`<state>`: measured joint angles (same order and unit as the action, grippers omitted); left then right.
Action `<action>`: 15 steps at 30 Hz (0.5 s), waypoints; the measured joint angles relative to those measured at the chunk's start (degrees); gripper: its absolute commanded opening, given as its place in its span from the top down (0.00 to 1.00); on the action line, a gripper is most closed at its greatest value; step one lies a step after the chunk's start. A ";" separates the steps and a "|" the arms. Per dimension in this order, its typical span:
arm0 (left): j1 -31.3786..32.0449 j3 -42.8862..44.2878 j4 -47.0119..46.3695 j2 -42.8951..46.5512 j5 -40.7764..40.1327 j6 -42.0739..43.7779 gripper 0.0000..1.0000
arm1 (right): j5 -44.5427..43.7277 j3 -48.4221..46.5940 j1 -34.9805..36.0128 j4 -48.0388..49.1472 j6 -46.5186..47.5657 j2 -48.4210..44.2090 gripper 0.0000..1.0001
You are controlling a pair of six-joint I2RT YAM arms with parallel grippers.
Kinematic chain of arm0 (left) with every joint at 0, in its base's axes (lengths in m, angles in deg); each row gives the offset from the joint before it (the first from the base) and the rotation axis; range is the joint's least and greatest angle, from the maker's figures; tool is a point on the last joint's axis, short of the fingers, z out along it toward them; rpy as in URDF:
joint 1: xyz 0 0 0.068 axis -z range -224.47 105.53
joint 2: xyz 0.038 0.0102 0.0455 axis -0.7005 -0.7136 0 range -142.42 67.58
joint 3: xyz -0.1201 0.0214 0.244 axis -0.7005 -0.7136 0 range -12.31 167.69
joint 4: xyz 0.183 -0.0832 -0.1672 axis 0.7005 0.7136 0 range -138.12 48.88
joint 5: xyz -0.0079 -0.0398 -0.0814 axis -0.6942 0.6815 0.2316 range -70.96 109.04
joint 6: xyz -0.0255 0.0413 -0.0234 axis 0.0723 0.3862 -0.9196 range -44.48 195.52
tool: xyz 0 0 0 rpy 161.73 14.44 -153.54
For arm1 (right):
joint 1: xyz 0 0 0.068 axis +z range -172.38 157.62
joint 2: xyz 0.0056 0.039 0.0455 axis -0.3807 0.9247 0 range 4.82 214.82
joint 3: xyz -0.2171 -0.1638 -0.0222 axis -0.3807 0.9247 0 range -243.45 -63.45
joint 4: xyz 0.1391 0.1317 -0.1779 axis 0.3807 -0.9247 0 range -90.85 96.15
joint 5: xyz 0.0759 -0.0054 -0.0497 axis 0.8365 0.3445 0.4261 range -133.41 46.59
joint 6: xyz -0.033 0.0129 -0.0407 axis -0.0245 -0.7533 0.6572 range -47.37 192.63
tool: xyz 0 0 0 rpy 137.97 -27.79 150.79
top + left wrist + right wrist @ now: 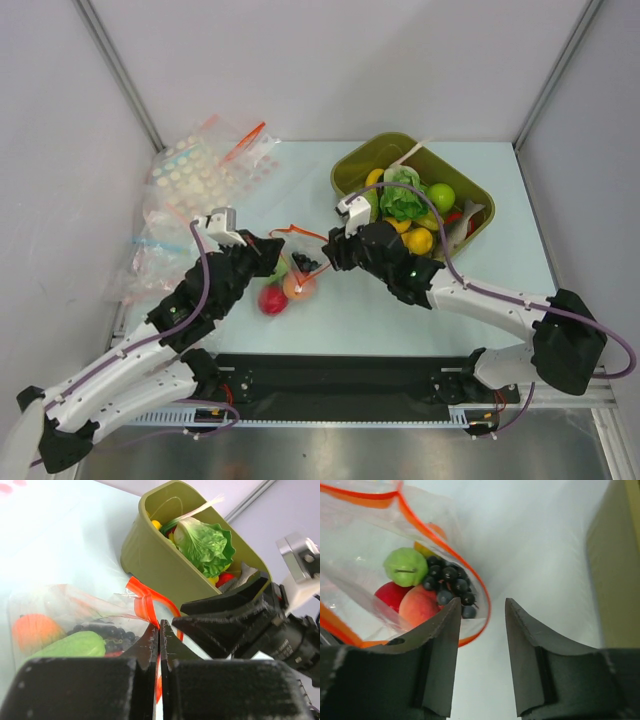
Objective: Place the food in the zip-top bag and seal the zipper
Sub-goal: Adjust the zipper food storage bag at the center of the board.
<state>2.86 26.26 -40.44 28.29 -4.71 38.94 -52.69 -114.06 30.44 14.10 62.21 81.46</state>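
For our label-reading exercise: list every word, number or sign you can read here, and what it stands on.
None readable.
Faint white print on the right gripper, left wrist view: too blurred to read.
Tub, bag and food: no text seen.

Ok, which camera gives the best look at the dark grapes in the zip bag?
The right wrist view: it looks straight into the open zip-top bag, so the grapes show berry by berry beside the green fruit. The left wrist view shows them dimly through the plastic. The top view gives only a small dark speck.
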 measured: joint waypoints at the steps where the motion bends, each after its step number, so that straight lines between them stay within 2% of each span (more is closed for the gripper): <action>1: 0.00 -0.13 0.00 0.31 -0.17 0.00 0.99 | 0.11 0.00 -0.70 -0.76 -0.35 0.02 0.57; 5: 0.00 -0.26 0.20 0.96 -0.61 0.00 0.99 | 0.96 -0.63 -3.08 -2.69 -1.84 0.39 0.58; 9: 0.00 -0.28 0.22 1.07 -0.74 0.00 0.99 | 2.43 -1.90 -3.43 -3.61 -2.36 1.60 0.68; 14: 0.00 -0.28 0.22 1.05 -0.74 0.02 0.99 | 5.81 -3.13 -3.43 -4.33 -2.56 3.87 0.73; 15: 0.00 -0.28 0.22 1.05 -0.74 0.02 0.99 | 6.93 -3.23 -3.43 -4.33 -2.56 4.24 0.86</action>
<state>2.86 25.98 -40.22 29.34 -5.45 38.96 -45.76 -117.29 27.01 9.77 59.66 85.70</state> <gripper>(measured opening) 0.011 0.280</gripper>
